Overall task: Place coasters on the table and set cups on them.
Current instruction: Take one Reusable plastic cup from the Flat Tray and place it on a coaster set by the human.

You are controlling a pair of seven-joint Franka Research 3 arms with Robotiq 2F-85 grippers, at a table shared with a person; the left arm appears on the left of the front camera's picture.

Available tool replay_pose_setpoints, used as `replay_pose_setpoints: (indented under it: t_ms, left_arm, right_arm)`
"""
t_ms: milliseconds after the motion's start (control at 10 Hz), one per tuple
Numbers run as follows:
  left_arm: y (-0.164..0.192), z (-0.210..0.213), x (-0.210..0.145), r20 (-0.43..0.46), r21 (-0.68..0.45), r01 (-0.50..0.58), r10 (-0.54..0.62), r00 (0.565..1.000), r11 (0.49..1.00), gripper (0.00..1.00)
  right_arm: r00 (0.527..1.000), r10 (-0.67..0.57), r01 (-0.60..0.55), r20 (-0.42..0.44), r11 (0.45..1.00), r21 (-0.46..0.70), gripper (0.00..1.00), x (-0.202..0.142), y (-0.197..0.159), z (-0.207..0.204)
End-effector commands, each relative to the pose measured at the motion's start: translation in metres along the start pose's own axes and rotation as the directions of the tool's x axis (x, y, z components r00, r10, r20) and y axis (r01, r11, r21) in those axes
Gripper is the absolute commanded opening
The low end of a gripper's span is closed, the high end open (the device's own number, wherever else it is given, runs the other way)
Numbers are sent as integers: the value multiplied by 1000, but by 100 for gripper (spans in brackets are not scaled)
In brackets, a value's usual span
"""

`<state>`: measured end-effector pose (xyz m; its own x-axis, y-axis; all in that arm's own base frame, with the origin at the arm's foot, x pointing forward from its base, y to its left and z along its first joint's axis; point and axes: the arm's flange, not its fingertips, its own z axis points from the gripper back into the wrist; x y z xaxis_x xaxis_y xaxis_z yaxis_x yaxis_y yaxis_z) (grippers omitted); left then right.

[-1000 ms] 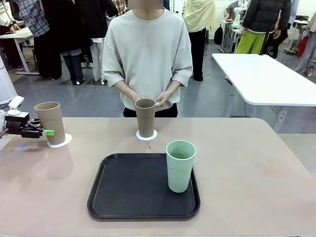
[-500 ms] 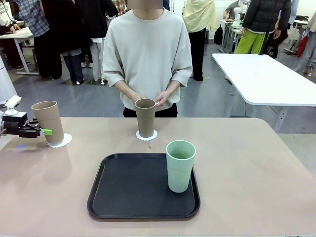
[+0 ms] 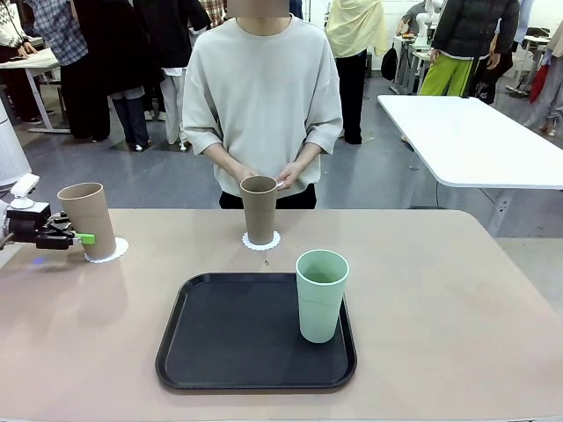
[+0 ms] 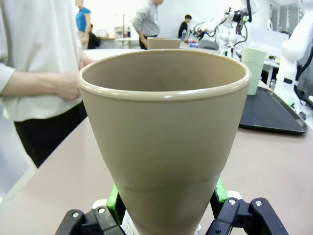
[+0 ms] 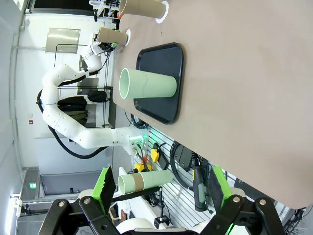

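Observation:
My left gripper (image 3: 77,236) is shut on a tan cup (image 3: 88,220) at the table's (image 3: 457,290) far left. The cup leans left with its base on a white coaster (image 3: 113,252). In the left wrist view this cup (image 4: 164,132) stands between the green pads (image 4: 113,201). A second tan cup (image 3: 259,209) stands on another coaster (image 3: 261,242) in front of the person. A mint green cup (image 3: 321,294) stands upright on the black tray (image 3: 229,338). My right gripper (image 5: 163,191) is open, off the table's edge, far from the mint cup (image 5: 149,84).
The person stands at the far side with both hands (image 3: 264,178) held together just behind the middle cup. A white table (image 3: 475,136) stands at the back right. Bare tabletop lies to the right of the tray.
The tan cup in my left gripper has tipped a little further left with the gripper and stays over its coaster. Nothing else has moved.

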<state>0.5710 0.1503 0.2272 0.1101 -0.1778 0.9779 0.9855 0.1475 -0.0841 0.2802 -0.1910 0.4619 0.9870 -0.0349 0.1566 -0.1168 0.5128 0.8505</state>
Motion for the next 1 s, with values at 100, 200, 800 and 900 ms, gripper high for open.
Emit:
replay_pose_setpoints:
  t_ms: [100,200,800,900]
  left_arm:
    - [-3,-4,-1,1,-13,38,-38,999,999,82]
    - [-3,-5,-2,-2,-17,38,-38,999,999,82]
    - [-4,-11,-4,-27,-15,63,-63,998,998,82]
    - [-4,-12,-4,-31,-11,66,-67,997,998,82]
  right_arm:
    - [1000,3,-3,0,1000,4,100,0,0,0]
    - [1000,3,-3,0,1000,4,100,0,0,0]
    - [1000,3,-3,0,1000,4,100,0,0,0]
    - [1000,3,-3,0,1000,4,100,0,0,0]
